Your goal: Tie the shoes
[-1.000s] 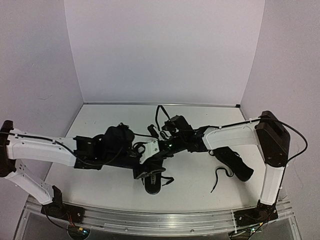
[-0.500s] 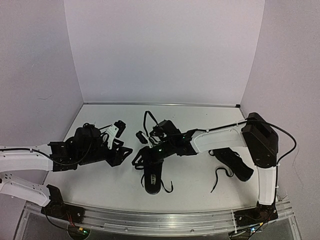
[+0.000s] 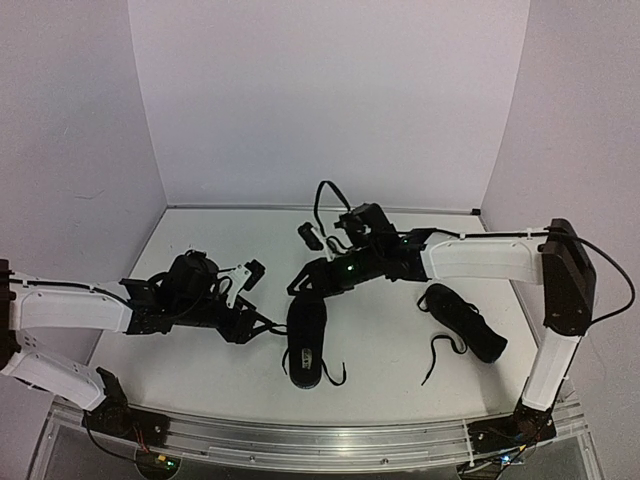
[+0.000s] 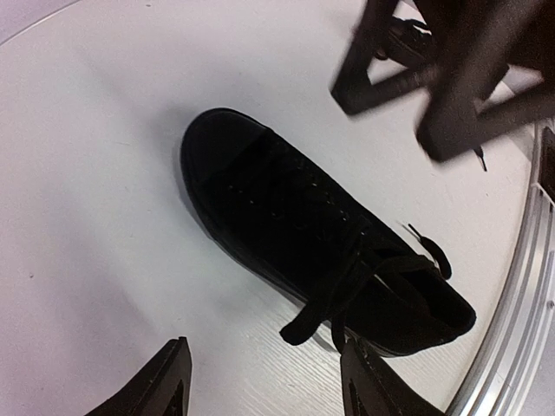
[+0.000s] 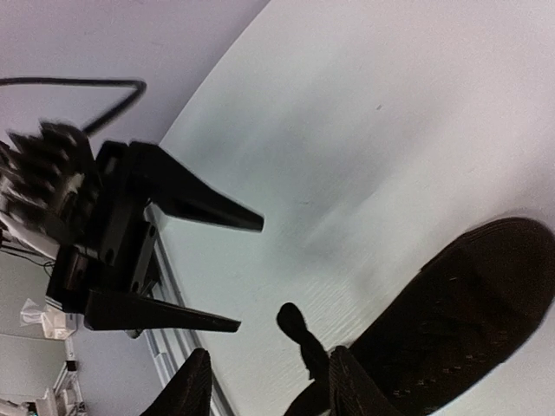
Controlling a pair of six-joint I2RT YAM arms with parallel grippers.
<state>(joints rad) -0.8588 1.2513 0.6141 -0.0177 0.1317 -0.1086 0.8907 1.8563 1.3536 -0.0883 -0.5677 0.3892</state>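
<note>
White table, left pincer and right pincer agape; right-hand shoe plain only overhead.

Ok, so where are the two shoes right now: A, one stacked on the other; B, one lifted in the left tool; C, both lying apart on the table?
C: the middle shoe and the right-hand shoe both rest on the table, with bare surface between them.
</note>
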